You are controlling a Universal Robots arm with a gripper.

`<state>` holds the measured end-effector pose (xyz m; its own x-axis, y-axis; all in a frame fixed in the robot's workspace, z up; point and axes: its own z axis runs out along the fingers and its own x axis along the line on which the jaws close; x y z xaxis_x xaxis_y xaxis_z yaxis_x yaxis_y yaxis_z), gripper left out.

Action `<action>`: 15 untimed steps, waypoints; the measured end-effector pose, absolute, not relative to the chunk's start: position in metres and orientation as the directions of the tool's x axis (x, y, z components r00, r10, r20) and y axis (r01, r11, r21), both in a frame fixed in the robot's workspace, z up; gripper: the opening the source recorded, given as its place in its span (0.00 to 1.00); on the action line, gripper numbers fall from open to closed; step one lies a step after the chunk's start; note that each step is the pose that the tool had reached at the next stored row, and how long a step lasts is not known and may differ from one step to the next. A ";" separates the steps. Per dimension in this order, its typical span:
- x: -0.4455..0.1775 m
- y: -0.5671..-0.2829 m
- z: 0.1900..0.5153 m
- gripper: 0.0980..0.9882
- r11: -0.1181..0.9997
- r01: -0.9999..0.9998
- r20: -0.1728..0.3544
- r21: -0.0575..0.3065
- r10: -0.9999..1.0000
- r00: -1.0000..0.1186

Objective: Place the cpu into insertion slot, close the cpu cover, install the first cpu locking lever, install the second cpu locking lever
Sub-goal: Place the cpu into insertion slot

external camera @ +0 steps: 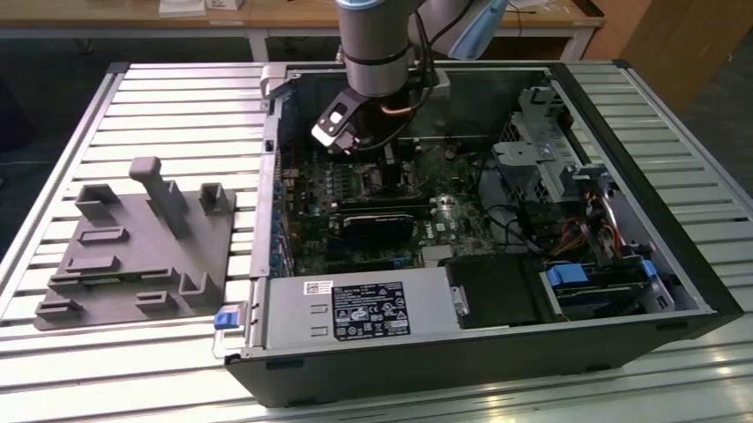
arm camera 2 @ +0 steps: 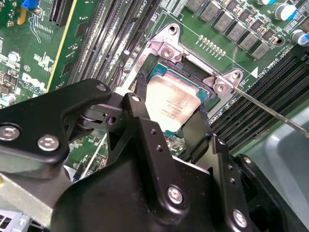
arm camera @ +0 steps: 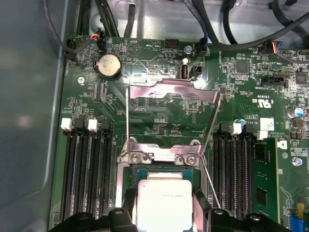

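Presumably light, stiff, fragile: the cpu [arm camera 2: 170,96] was pinched by opposite edges between fingers [arm camera 2: 136,110] of the gripper [arm camera 2: 170,111], at the insertion slot [arm camera 2: 194,75].

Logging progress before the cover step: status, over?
Gripper shut on cpu, at insertion slot. Cpu cover open, tilted back. No obstruction seen.

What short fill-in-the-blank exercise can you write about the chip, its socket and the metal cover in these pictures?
1. The cpu sits between the two ___ of the end effector.
2. The cpu cover is not shut but ___, folded away from the insertion slot.
3. The long memory slots beside the insertion slot are ___ in colour.
Missing words: fingers; open; black.
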<state>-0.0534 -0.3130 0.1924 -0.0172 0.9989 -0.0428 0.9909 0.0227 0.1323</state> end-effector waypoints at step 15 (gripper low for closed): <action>-0.053 -0.313 0.192 0.58 0.023 0.991 -0.042 0.133 0.999 -0.017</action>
<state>-0.0534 -0.3130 0.1920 -0.0171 0.9990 -0.0424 0.9909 0.0226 0.1325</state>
